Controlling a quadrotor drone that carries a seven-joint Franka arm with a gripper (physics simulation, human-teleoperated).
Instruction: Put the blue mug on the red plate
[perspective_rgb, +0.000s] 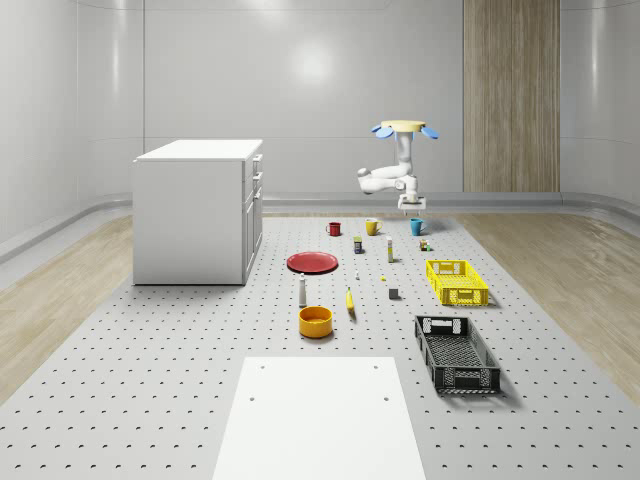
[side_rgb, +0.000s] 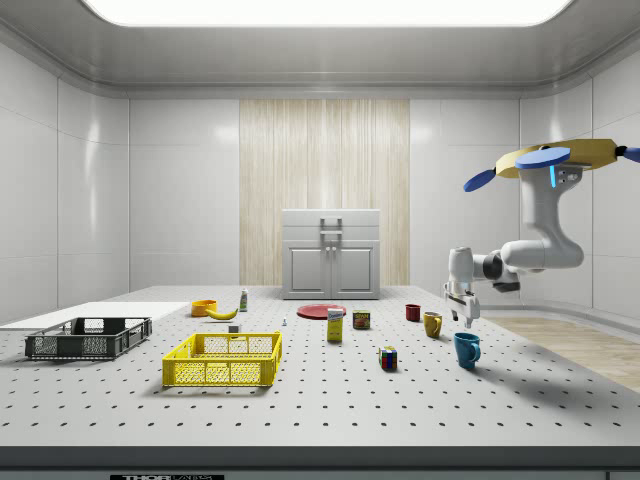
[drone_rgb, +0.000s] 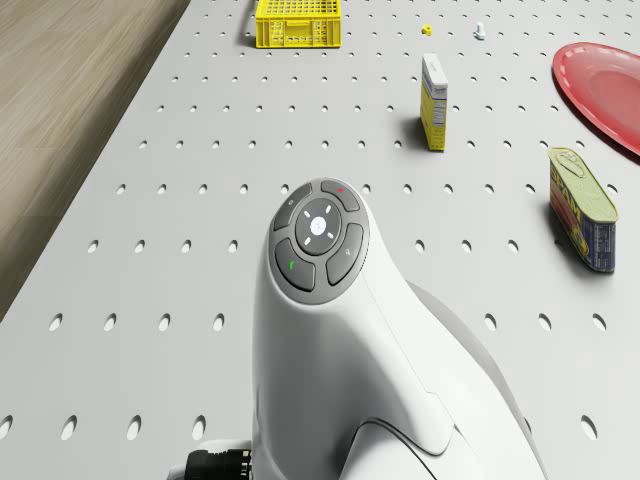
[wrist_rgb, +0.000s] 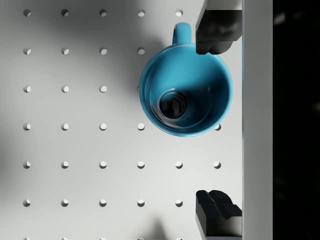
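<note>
Spread wide, my gripper (wrist_rgb: 218, 125) hangs straight above the blue mug (wrist_rgb: 186, 92), holding nothing. Through the wrist view I look down into the mug's open mouth; one fingertip (wrist_rgb: 216, 37) overlaps its rim beside the handle, the other sits well clear of the opposite side, so the mug lies nearer one finger than the other. From the side view my gripper (side_rgb: 466, 318) stops just short of the blue mug (side_rgb: 466, 349), which stands upright on the perforated table (side_rgb: 320, 400), not touching me.

Taking the mug as my landmark in the whole-scene view, and going left to right: the white cabinet (perspective_rgb: 198, 210) stands far to its left; the red plate (perspective_rgb: 313, 262) lies left of the blue mug (perspective_rgb: 416, 226) and nearer the camera, well apart from it; a red mug (perspective_rgb: 335, 229) and a yellow mug (perspective_rgb: 372, 227) stand in the same row, the yellow one nearest. A yellow crate (perspective_rgb: 456, 281) and a black crate (perspective_rgb: 456, 352) lie in front of the mug, slightly to its right.

My drone body (perspective_rgb: 405, 128) hovers in the air above the mug's end of the table, arm (perspective_rgb: 392, 180) folded down beneath it.
</note>
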